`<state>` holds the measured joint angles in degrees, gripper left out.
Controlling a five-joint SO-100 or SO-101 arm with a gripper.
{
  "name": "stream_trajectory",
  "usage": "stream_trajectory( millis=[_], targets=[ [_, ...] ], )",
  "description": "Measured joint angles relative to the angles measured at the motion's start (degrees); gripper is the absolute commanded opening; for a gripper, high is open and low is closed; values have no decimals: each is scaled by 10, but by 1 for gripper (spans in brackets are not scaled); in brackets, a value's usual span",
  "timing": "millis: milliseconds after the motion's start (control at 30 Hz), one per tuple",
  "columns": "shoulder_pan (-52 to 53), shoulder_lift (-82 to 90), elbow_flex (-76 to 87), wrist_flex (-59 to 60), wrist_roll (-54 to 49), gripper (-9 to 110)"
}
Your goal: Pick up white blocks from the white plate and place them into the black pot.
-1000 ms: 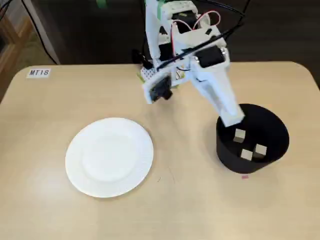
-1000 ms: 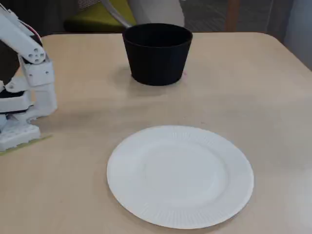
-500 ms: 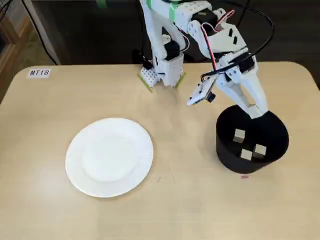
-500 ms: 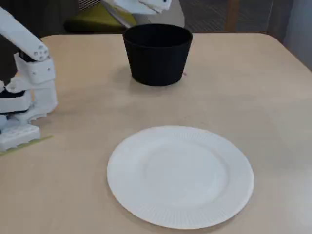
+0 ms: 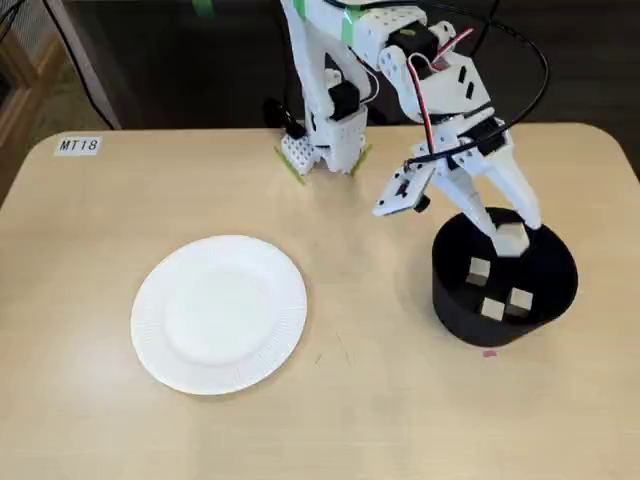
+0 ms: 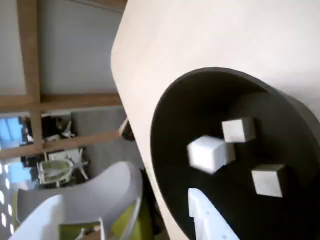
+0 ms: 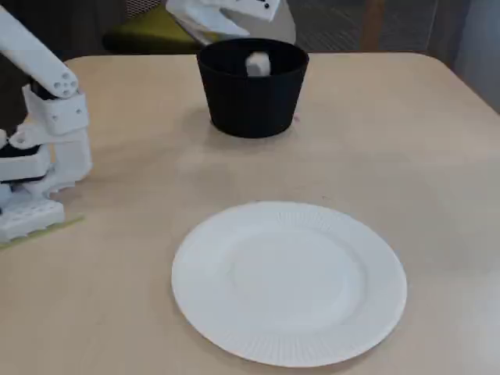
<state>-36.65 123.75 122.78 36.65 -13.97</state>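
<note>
The black pot (image 5: 470, 325) stands at the right of the table in a fixed view, and far behind the plate in the other (image 7: 250, 101). My gripper (image 5: 512, 226) hovers just above its mouth, open. One white block (image 5: 511, 240) is loose in the air below the fingertips, level with the rim (image 7: 257, 64), and blurred in the wrist view (image 6: 210, 152). Three more white blocks (image 5: 491, 309) lie on the pot's bottom. The white plate (image 5: 150, 340) is bare in both fixed views (image 7: 203, 312).
The arm's base (image 5: 322, 150) is fixed at the table's far edge in a fixed view, and at the left (image 7: 35, 211) in the other. A label marked MT18 (image 5: 78, 145) is stuck at the far left corner. A small pink mark (image 5: 489, 352) lies by the pot.
The gripper swung across above the pot a second ago. Half a second ago no block showed below it; now a block has left the jaws and is over the pot's mouth.
</note>
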Motion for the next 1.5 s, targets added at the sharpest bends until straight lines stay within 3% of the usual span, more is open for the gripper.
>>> stream_trajectory(
  millis=[67,267,433,533,700,1067,1500],
  targets=[
    [1,0,-9,0,0,-1],
    [70,-48,-143,61,15,-2],
    [198,-121,-381,290,67,-2],
    [284,-84,-416,397,102,-2],
    [359,70,-271,412,113,-2],
    [357,542,247,330,128,-2],
    [355,625,435,326,110,-2]
  ],
)
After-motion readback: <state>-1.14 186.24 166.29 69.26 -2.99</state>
